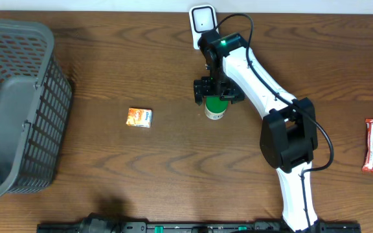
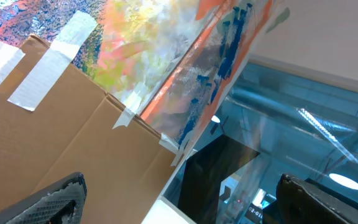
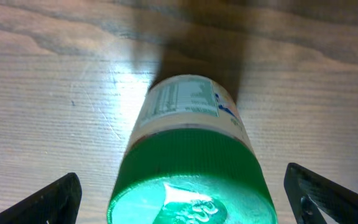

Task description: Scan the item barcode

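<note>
A small white bottle with a green ribbed cap [image 1: 215, 109] stands upright on the wooden table, just in front of the white barcode scanner [image 1: 203, 22] at the far edge. My right gripper [image 1: 215, 98] hangs over it, open. In the right wrist view the green cap [image 3: 191, 186] fills the space between the two dark fingertips [image 3: 51, 200], with a gap on each side, and the printed label [image 3: 182, 99] faces the camera. My left gripper [image 2: 185, 202] is open and empty, pointing away from the table at cardboard [image 2: 55, 137].
A small orange box [image 1: 139, 117] lies left of the bottle. A grey mesh basket [image 1: 44, 129] fills the left side. A red snack bar [image 1: 372, 144] lies near the right edge. The right arm's white links [image 1: 264, 90] cross the table's right half.
</note>
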`<state>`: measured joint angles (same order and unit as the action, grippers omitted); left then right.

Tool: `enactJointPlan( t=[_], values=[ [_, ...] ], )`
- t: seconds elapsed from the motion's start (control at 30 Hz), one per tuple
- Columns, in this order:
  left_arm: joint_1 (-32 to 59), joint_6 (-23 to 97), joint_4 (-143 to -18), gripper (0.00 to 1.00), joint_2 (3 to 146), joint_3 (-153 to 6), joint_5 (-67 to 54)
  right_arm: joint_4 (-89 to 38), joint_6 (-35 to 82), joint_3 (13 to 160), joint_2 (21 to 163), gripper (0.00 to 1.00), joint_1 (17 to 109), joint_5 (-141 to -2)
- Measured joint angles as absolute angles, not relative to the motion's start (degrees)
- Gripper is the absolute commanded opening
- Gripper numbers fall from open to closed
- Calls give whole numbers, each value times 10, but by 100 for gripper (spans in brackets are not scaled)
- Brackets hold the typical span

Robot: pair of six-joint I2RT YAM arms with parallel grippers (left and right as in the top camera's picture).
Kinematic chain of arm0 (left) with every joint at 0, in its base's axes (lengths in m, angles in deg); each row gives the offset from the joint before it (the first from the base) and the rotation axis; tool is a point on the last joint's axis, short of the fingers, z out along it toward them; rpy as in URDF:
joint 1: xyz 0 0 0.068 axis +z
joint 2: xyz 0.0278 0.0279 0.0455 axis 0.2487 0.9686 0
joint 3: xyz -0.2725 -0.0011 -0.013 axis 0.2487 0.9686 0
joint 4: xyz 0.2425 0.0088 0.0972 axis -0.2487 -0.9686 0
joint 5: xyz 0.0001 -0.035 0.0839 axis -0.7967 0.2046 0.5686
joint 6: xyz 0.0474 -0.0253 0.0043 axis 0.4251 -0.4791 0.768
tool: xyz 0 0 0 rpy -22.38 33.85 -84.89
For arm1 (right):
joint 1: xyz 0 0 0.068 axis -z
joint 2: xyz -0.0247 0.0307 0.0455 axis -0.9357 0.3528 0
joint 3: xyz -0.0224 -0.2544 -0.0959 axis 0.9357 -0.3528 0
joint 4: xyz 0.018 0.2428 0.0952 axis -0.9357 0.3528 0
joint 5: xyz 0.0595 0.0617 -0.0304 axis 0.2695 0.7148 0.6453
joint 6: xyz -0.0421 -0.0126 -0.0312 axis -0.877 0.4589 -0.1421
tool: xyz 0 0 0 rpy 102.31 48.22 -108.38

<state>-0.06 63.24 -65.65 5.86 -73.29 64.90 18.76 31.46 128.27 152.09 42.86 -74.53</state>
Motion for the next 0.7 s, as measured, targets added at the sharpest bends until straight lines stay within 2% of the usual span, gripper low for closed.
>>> enactJointPlan(
  t=[0.33, 0.37, 0.47, 0.5, 0.7],
  values=[
    [-1, 632, -657, 98, 59, -733, 649, 130, 311, 1232, 1521, 99, 429, -745],
    [-1, 632, -657, 98, 59, -733, 649, 122, 310, 1220, 1521, 98, 429, -745],
    [-1, 632, -657, 98, 59, -733, 649, 113, 310, 1201, 1521, 87, 429, -745],
    [-1, 632, -657, 98, 59, -733, 649, 112, 310, 1196, 1521, 87, 429, -745],
    [-1, 632, -657, 98, 59, -733, 649, 102, 305, 1193, 1522, 91, 429, -745]
  ],
)
